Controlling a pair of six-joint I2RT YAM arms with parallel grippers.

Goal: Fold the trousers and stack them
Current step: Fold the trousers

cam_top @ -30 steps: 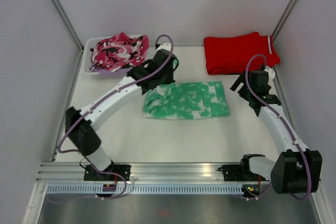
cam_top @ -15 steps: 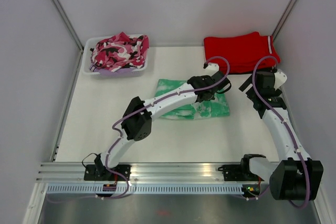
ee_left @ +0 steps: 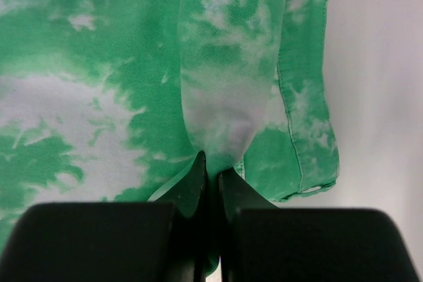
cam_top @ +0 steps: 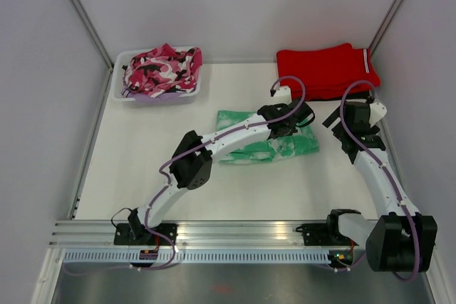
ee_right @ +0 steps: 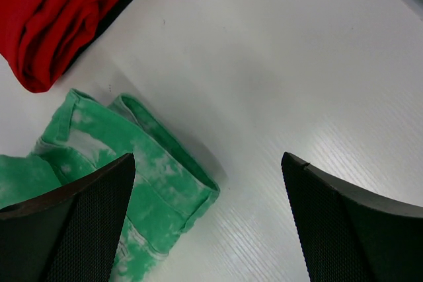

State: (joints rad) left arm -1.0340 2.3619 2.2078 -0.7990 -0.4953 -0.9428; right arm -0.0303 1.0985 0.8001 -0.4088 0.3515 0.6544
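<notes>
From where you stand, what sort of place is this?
Probably a robot lab test cell: a left arm and right arm bolted to a rail, white walls closing in the table, and clothes set out for practice, green trousers and red trousers.

— What encloses it?
— Plain pale walls (cam_top: 249, 5), metal posts (cam_top: 80, 12) in the back corners.
— And underneath?
— A white table (cam_top: 142, 176) (evenly lit, soft shadows), an aluminium rail (cam_top: 235, 231) along its near edge.

Top external: 1 high view from the near side, covering the whole desk (cam_top: 128, 147). Wrist views: 2, close, facing down; both share the right end of the trousers (ee_right: 152, 183).
</notes>
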